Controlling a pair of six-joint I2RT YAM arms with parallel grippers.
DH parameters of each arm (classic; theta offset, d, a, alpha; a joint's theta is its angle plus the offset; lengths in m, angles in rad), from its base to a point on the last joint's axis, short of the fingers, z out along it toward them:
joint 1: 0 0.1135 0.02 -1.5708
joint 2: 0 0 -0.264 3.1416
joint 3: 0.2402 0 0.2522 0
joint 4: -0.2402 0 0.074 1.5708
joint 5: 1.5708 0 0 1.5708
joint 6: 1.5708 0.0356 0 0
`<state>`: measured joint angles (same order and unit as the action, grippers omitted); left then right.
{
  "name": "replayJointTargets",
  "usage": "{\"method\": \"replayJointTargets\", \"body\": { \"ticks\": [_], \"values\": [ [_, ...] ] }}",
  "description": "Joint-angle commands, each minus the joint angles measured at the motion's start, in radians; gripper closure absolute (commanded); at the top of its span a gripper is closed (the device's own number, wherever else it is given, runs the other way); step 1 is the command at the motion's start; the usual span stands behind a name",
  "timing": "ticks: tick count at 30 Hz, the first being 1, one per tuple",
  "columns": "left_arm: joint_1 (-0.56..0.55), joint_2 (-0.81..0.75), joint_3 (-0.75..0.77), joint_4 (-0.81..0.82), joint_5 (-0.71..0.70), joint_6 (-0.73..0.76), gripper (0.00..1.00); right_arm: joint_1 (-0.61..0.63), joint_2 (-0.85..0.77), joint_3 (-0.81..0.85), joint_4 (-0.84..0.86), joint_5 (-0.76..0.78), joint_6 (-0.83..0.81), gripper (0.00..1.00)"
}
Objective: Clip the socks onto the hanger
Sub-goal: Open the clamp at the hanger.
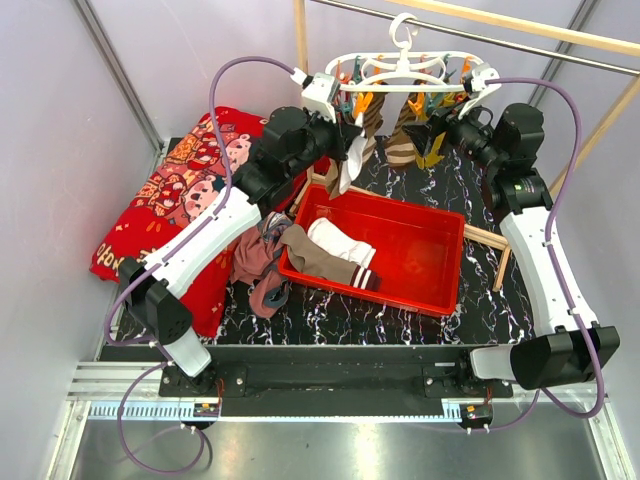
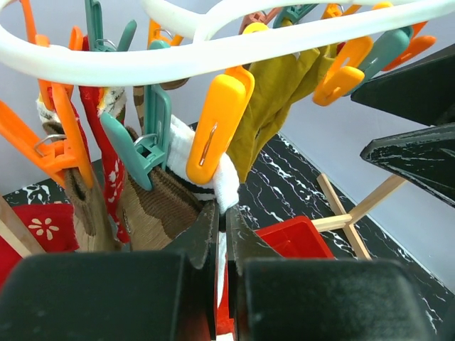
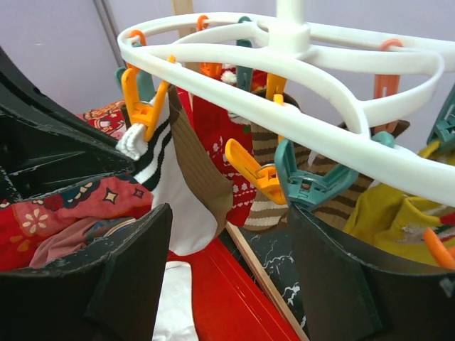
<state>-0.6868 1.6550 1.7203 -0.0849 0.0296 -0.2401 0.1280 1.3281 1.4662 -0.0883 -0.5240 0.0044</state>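
The left gripper [image 2: 222, 213] has its jaws pressed together on the striped cuff of a white sock. Most of the sock hangs below them with its long axis vertical and its cuff up at an orange peg [image 2: 217, 128] on the white ring of the hanger [image 2: 213, 55]. From the right wrist view that peg appears to bite the cuff already, though how firmly cannot be told. The right gripper [image 3: 227, 209] faces the ring from the other side with its jaws apart, a teal peg [image 3: 306, 186] and another orange one just above the gap, so the left arm is much the nearer to this sock. The likely next step is for the left jaws to let go and drop away. The room for that lies downward, over the red tray [image 1: 420, 255] on the dark marbled surface [image 1: 480, 300], where a white sock [image 1: 340, 240] and a brown sock [image 1: 318, 258] wait. To either side it is tight, as hung socks and neighbouring pegs crowd the rim.
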Motion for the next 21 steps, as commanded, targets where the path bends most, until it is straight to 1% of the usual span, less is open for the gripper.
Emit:
{"method": "replayJointTargets", "body": {
  "ticks": [1, 4, 7, 12, 14, 16, 19, 21],
  "values": [
    [0.007, -0.003, 0.050, 0.001, 0.039, 0.004, 0.97, -0.001, 0.003, 0.051, 0.053, -0.056, 0.014, 0.26],
    [0.007, -0.001, 0.050, -0.004, 0.044, -0.001, 0.97, -0.001, 0.008, 0.062, 0.071, -0.036, 0.011, 0.26],
    [0.007, -0.003, 0.053, -0.009, 0.046, -0.001, 0.97, -0.001, 0.020, 0.080, 0.073, -0.050, 0.023, 0.27],
    [0.007, -0.006, 0.055, -0.012, 0.050, -0.005, 0.97, -0.001, 0.008, 0.069, 0.078, -0.042, 0.049, 0.26],
    [0.007, -0.008, 0.053, -0.013, 0.055, -0.007, 0.97, -0.002, -0.003, 0.063, 0.078, -0.013, 0.049, 0.23],
    [0.007, -0.008, 0.053, -0.012, 0.058, -0.008, 0.97, -0.001, -0.001, 0.066, 0.079, 0.011, 0.039, 0.22],
    [0.007, -0.011, 0.051, -0.013, 0.064, -0.010, 0.97, -0.001, 0.008, 0.078, 0.079, 0.033, 0.020, 0.22],
    [0.007, -0.015, 0.051, -0.015, 0.069, -0.010, 0.97, -0.001, 0.022, 0.086, 0.079, 0.027, 0.011, 0.24]
  ]
}}
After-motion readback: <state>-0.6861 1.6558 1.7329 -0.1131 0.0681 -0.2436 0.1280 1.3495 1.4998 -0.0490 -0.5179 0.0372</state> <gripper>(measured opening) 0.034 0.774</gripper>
